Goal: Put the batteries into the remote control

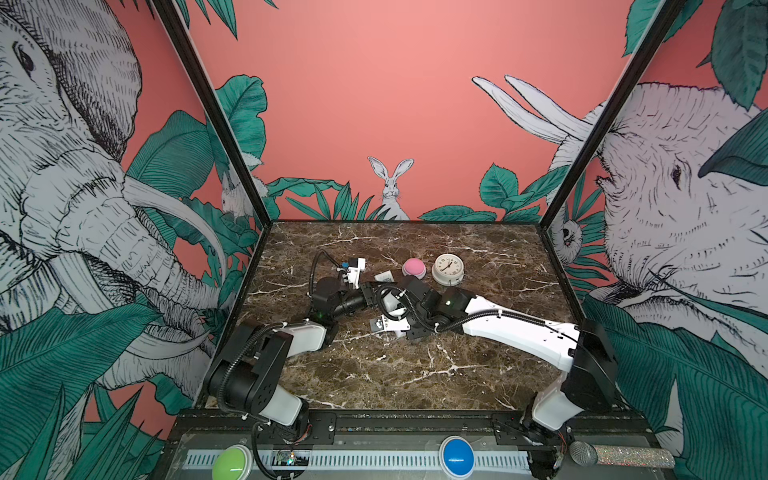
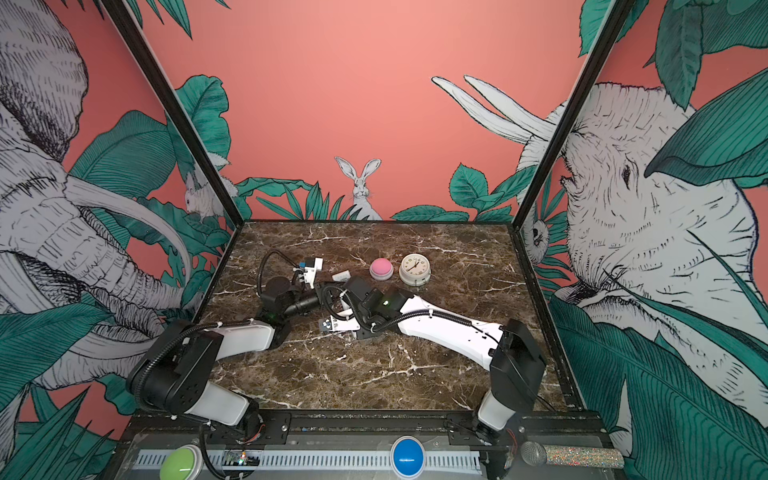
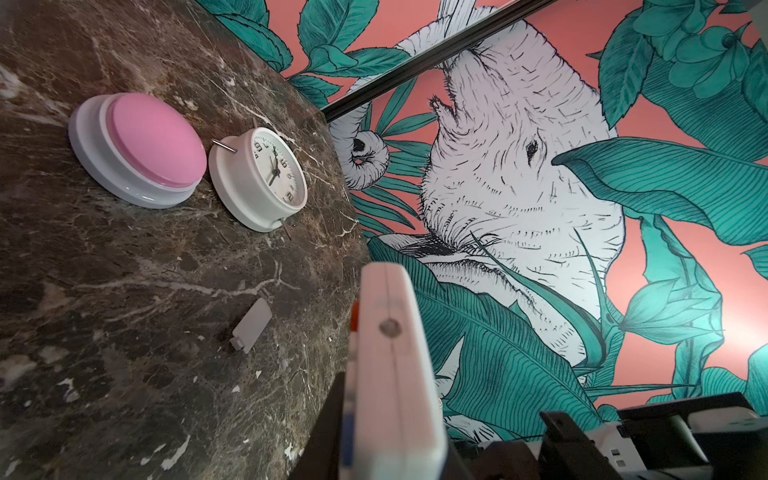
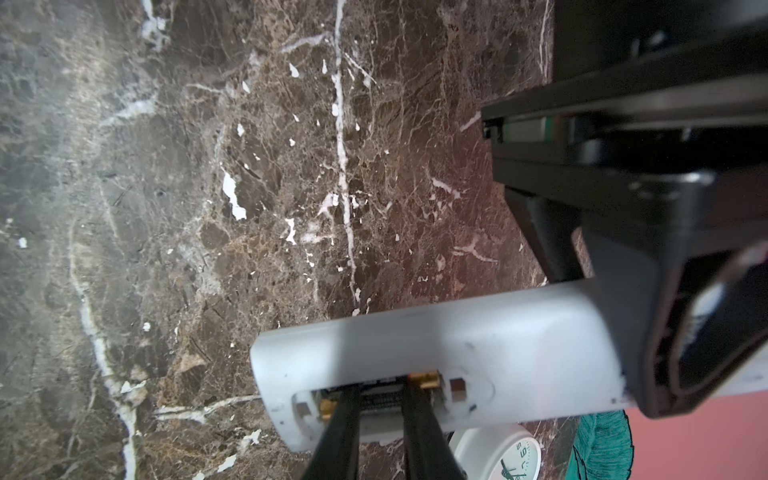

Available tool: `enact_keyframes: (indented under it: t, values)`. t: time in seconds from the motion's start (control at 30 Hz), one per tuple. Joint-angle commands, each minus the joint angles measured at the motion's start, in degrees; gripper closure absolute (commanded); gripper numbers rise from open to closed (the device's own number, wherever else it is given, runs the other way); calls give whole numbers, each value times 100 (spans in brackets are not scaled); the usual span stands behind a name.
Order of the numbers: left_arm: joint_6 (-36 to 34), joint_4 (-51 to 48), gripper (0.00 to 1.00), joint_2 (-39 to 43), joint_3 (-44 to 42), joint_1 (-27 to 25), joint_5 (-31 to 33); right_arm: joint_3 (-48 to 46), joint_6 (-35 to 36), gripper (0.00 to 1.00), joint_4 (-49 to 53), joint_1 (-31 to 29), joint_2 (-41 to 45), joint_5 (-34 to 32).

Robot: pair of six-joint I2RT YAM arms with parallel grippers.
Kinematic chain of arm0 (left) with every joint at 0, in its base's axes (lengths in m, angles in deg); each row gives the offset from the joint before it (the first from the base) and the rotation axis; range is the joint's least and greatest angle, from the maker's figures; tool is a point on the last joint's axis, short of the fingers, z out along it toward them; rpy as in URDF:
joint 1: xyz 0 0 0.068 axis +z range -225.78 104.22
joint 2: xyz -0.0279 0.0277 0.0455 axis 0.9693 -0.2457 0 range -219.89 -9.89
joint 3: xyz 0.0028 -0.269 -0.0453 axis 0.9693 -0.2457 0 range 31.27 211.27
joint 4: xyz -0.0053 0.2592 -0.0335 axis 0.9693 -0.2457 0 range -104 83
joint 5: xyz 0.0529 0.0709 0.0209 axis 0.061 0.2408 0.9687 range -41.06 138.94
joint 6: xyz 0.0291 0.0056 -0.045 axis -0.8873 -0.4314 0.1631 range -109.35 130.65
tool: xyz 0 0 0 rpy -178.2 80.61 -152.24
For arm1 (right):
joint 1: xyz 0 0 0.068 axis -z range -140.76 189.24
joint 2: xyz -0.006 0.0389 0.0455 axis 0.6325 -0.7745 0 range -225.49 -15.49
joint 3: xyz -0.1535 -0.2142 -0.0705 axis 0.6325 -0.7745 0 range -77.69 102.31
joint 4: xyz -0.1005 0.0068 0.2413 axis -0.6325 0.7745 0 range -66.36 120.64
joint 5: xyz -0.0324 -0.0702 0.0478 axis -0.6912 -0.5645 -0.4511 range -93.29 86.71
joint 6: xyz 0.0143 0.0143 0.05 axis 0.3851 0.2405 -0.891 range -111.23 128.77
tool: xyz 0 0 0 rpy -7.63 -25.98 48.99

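My left gripper (image 3: 390, 440) is shut on the white remote control (image 3: 395, 374), which I see edge-on in the left wrist view. It holds the remote above the marble table, mid-table in both top views (image 1: 390, 302). In the right wrist view the remote's plain back (image 4: 457, 332) faces me with its recess uncovered. The batteries (image 4: 382, 401) lie dark in the recess, a copper end (image 4: 424, 380) showing at each side. My right gripper (image 4: 380, 395) has its two black fingers a narrow gap apart, tips in the recess. Whether they pinch a cell does not show.
A small white cover plate (image 1: 384, 276) (image 3: 252, 326) lies on the table beyond the grippers. A pink dome button (image 1: 413, 268) and a round white clock (image 1: 448, 268) stand behind it to the right. Green and blue buttons and a microphone sit on the front rail.
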Motion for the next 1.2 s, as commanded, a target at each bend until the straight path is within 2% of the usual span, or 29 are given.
enact_keyframes:
  t: [0.0, 0.47, 0.7, 1.17]
  values:
    - [651, 685, 100, 439, 214, -256, -1058, -4, 44, 80, -893, 37, -183, -257]
    - [621, 607, 100, 465, 210, -258, -1031, -99, -22, 80, -917, 40, -53, -181]
    - [409, 238, 100, 511, 114, -249, -713, -144, -380, 77, -635, 42, 368, 116]
    - [473, 372, 100, 84, 104, -106, -492, -659, -1253, 61, -432, -22, 1380, 322]
